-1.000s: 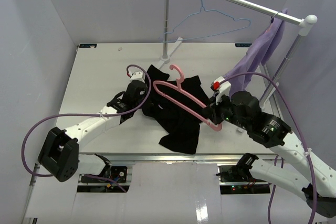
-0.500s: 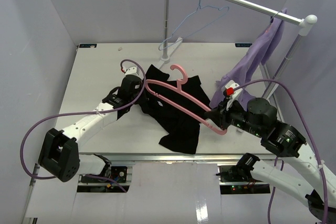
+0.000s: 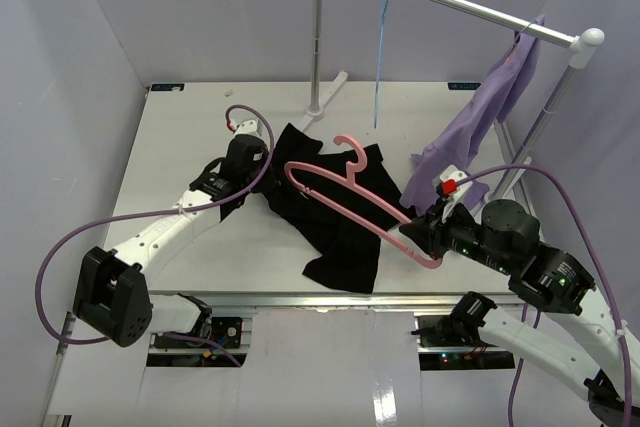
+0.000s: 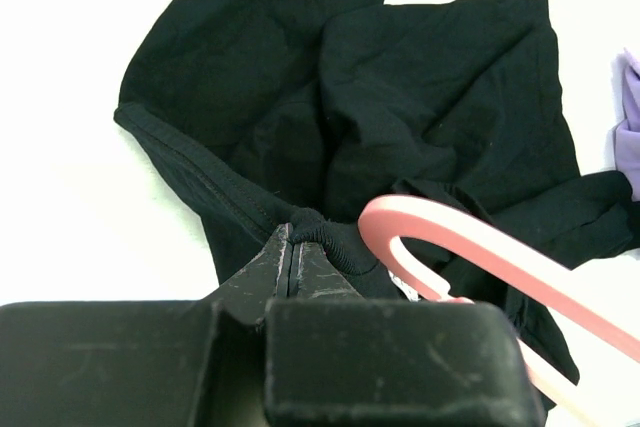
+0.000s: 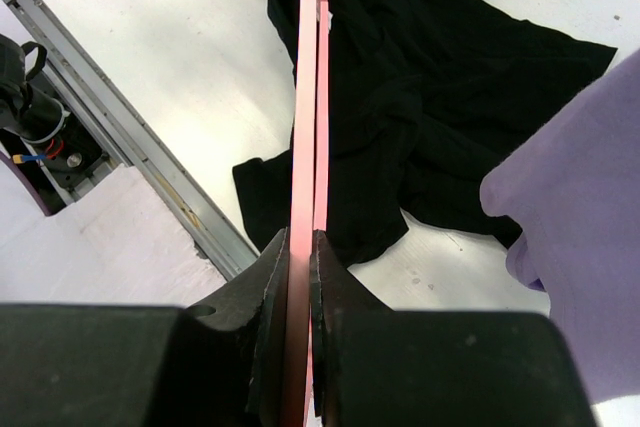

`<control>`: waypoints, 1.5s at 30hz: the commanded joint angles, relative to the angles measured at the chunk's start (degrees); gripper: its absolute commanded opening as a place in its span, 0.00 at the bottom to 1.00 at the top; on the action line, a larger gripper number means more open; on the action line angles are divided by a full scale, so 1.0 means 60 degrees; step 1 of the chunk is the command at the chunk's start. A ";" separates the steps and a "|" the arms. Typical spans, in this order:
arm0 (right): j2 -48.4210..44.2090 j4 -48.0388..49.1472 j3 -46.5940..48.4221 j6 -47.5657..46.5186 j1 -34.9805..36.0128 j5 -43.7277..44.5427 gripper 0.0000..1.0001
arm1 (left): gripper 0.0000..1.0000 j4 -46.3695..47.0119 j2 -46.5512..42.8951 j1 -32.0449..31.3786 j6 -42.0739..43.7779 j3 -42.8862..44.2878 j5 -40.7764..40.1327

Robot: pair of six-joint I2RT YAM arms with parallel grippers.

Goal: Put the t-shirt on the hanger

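The black t-shirt [image 3: 340,212] lies crumpled on the white table, mid-centre. My left gripper [image 3: 246,162] is shut on a ribbed hem of the t-shirt [image 4: 330,127] at its left edge. The pink hanger [image 3: 350,202] is held tilted above the shirt, hook up toward the far side. My right gripper [image 3: 425,237] is shut on the hanger's right arm end; the right wrist view shows the hanger [image 5: 305,97] edge-on between the jaws, with the t-shirt [image 5: 420,77] below it. One rounded end of the hanger [image 4: 470,247] sits just right of my left gripper [image 4: 292,237].
A clothes rail [image 3: 450,2] stands at the back on a post [image 3: 317,37], with a light-blue wire hanger [image 3: 381,47] hanging edge-on and a lavender garment [image 3: 480,117] draped at its right end. The lavender cloth [image 5: 580,217] hangs close to my right gripper.
My right gripper has drawn back to the right and lifted the pink hanger, its left end rising off the shirt. My left gripper moved slightly farther back-left with the shirt hem. The blue wire hanger has swung edge-on.
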 commanded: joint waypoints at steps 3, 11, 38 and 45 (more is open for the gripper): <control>-0.0310 0.0343 0.0062 0.0019 0.0039 -0.0229 0.08 | 0.00 -0.0189 -0.0093 0.0100 0.0103 0.0415 -0.0176; -0.0442 0.0271 0.0224 -0.0088 0.0041 -0.0639 0.08 | 0.00 -0.0103 0.0178 0.0281 0.0101 0.0630 -0.0064; 0.0417 0.1299 -0.0761 -0.0109 0.0078 -0.0545 0.08 | 0.00 -0.0022 -0.0533 0.0368 -0.0046 0.0681 0.0967; 0.1254 0.2591 -0.0876 -0.0287 0.0085 -0.0175 0.08 | 0.00 0.0057 -0.0700 0.0368 -0.0308 0.0807 0.1702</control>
